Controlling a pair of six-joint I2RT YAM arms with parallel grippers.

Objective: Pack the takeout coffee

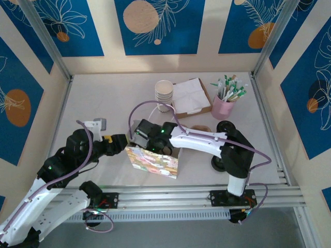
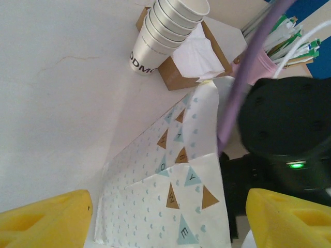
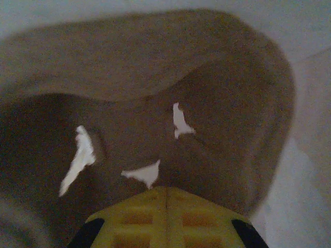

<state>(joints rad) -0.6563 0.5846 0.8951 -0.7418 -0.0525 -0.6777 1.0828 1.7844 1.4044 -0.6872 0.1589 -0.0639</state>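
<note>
A patterned paper bag (image 1: 153,161) stands near the table's front, its mouth open upward. My right arm's wrist (image 1: 149,136) dips into that mouth from the right. Inside, my right gripper (image 3: 165,192) is shut, its yellow fingertips pressed together against a brown cardboard piece (image 3: 155,82). My left gripper (image 1: 118,139) sits at the bag's left side. It is open, with the bag's (image 2: 170,201) patterned side lying between its yellow fingers (image 2: 46,219) without touching them. A stack of takeout coffee cups (image 1: 164,94) stands behind the bag.
A brown box of napkins (image 1: 192,97) lies right of the cups, and a pink cup of stir sticks and packets (image 1: 225,105) stands further right. A brown round piece (image 1: 200,128) lies behind the right arm. Walls close in the table on three sides.
</note>
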